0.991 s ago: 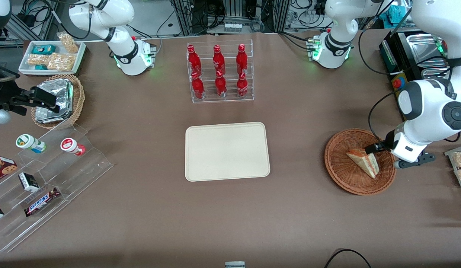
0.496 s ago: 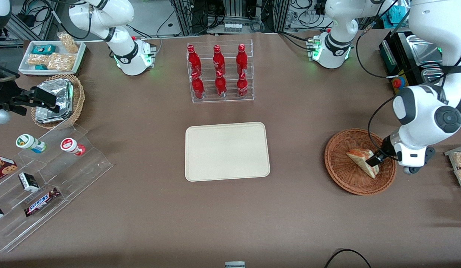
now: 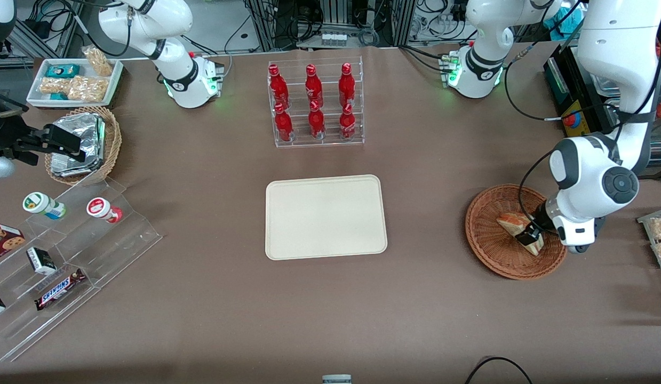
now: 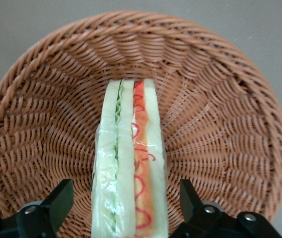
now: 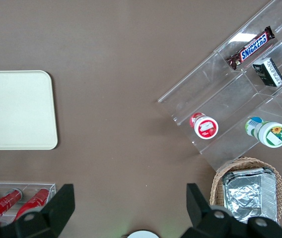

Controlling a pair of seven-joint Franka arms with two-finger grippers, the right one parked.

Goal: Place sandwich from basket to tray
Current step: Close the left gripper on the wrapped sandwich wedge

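Left wrist view: gripper (image 4: 126, 208) fingers (image 4: 56, 201) spread wide astride pale, green-and-orange-layered sandwich (image 4: 129, 163) in basket (image 4: 220, 124).

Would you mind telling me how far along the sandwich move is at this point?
Done: the gripper is down in the basket, open, its fingers either side of the sandwich. In hand: nothing is gripped yet; the sandwich lies in the basket. Left: close, lift, carry and set it on the tray, which is bare.

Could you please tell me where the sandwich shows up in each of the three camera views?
Front view: the sandwich lies in the basket, at the pincer.
Left wrist view: the sandwich stands on edge between the open pincer fingers.
Right wrist view: not in it.
Shared landmark: the basket.
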